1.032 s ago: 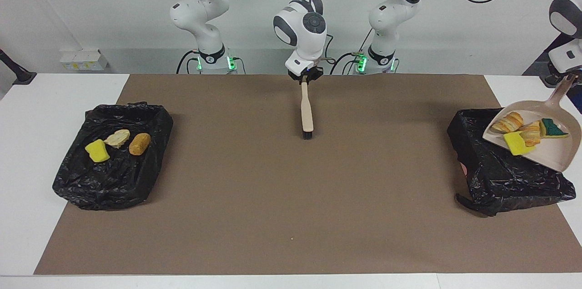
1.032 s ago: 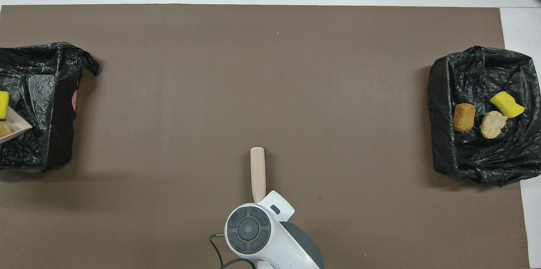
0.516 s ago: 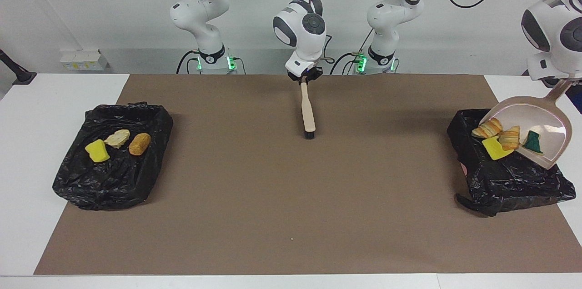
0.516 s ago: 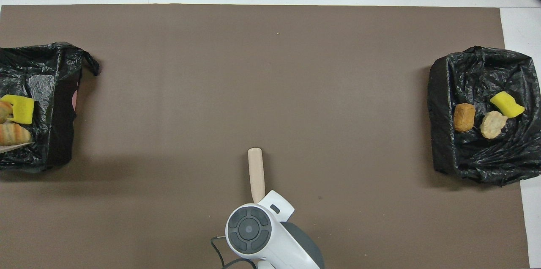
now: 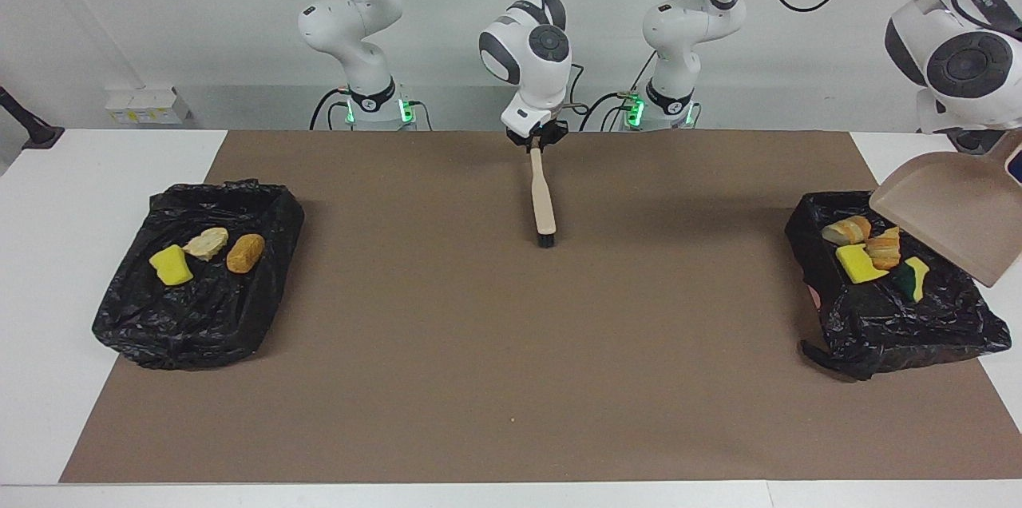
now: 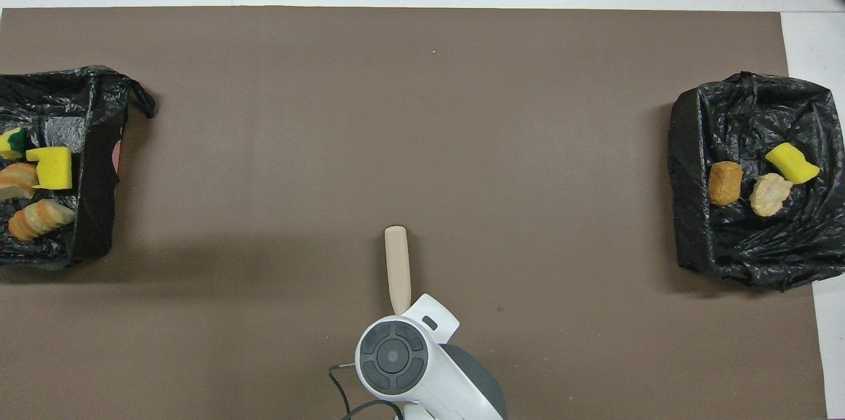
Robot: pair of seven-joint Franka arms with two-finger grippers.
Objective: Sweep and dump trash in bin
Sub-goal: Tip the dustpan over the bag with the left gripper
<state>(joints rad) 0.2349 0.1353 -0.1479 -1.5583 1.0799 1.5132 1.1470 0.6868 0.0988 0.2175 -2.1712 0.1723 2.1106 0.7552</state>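
Observation:
A beige dustpan (image 5: 950, 224) hangs tipped over the black-lined bin (image 5: 894, 320) at the left arm's end of the table, inner side up. My left gripper (image 5: 1008, 147) is shut on its handle at the picture's edge. Several scraps of trash (image 5: 870, 252), yellow and green sponge pieces and striped bread chunks, lie in that bin (image 6: 86, 235) and show from above as trash (image 6: 39, 189). My right gripper (image 5: 536, 142) is over the mat close to the robots, shut on the top of the beige brush (image 5: 543, 200), whose bristles rest on the mat. From overhead the brush (image 6: 398, 268) sticks out from under the right wrist.
A second black-lined bin (image 5: 200, 324) at the right arm's end holds three scraps (image 5: 206, 251), seen from above as scraps (image 6: 759, 182) in the bin (image 6: 746, 261). A brown mat (image 5: 511, 348) covers the table between the bins.
The left arm tipped the dustpan further over and the scraps slid off it into the bin beneath. The brush in the right gripper shifted only slightly.

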